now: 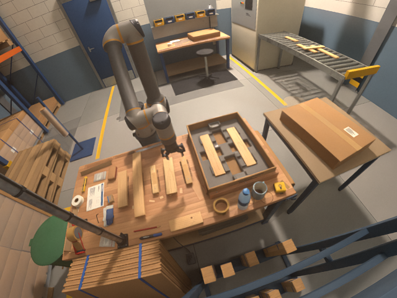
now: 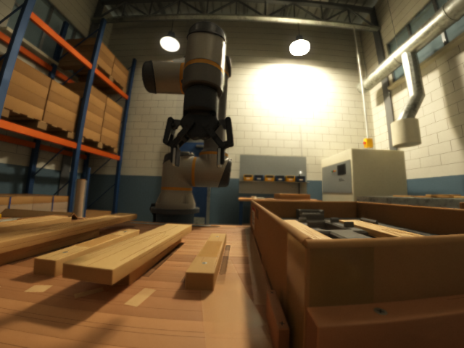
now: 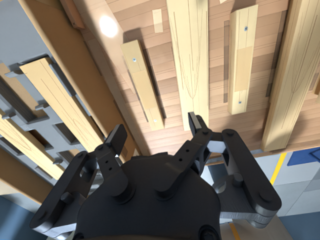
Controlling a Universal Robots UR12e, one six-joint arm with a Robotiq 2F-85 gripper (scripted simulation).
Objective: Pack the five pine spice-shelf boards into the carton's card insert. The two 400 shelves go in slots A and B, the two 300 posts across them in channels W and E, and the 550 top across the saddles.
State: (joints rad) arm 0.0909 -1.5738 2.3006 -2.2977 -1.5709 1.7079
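Note:
On the wooden workbench the open carton [image 1: 231, 150] holds a grey card insert with two pine shelves lying in it, one [image 1: 212, 154] on the left and one [image 1: 241, 146] on the right. Left of the carton lie a short narrow post [image 1: 186, 171], a wider board [image 1: 169, 175], another short post [image 1: 154, 179] and a long board [image 1: 138, 183]. My gripper [image 1: 172, 151] hangs above the far end of the wider board [image 3: 190, 59], between the two posts [image 3: 143, 82] [image 3: 241, 56]. It is open and holds nothing.
A closed flat carton [image 1: 326, 130] lies on the side table to the right. On the bench's near edge are a tape roll [image 1: 221, 205], a bottle [image 1: 244, 198], a mug [image 1: 259, 190] and a small loose board [image 1: 185, 221]; a further board [image 1: 122, 188] and tools lie left.

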